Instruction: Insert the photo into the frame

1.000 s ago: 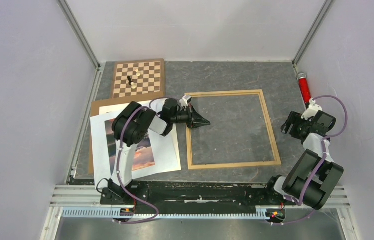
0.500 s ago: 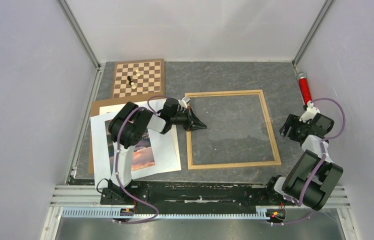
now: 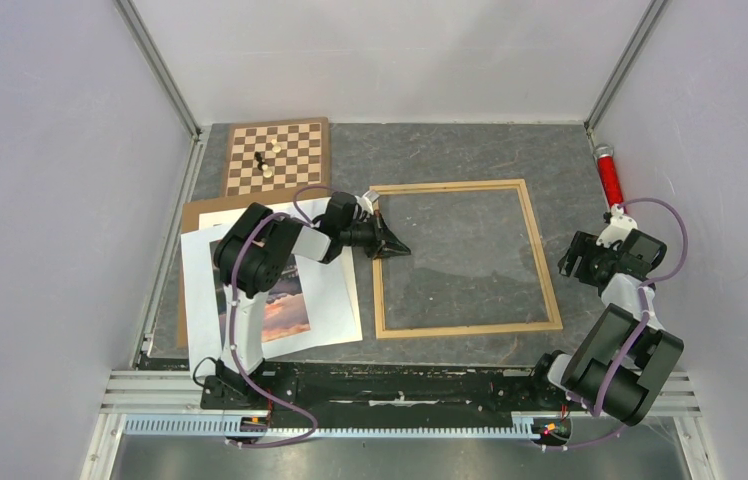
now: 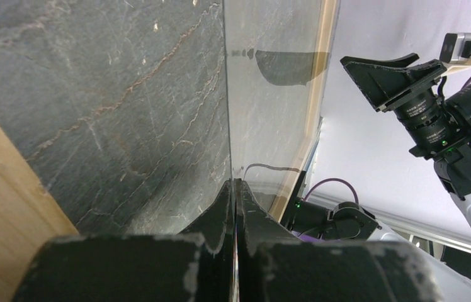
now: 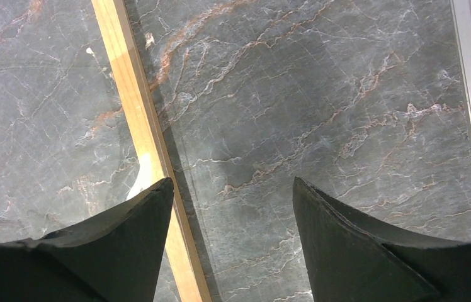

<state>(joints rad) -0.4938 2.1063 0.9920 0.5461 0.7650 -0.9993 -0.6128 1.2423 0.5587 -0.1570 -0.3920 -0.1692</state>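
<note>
The light wood frame [image 3: 450, 186] lies flat at the table's middle. To its left, the sunset photo [image 3: 288, 305] rests on a white sheet [image 3: 335, 300], partly hidden under my left arm. My left gripper [image 3: 397, 247] reaches over the frame's left rail. In the left wrist view that gripper [image 4: 234, 184] is shut on the edge of a thin clear pane [image 4: 271, 113], which stretches toward the far rail [image 4: 324, 75]. My right gripper [image 3: 575, 262] hovers open by the frame's right rail. The right wrist view shows this gripper [image 5: 233, 189] empty, the rail [image 5: 138, 126] passing under its left finger.
A chessboard [image 3: 277, 155] with a few pieces sits at the back left. A brown backing board [image 3: 190, 215] lies under the white sheet. A red cylinder [image 3: 609, 178] lies along the right wall. Metal rails border the table on the left and right.
My left gripper has drawn back slightly to the left, still shut on the clear pane. My right gripper has drifted a little toward the near edge and stays open.
</note>
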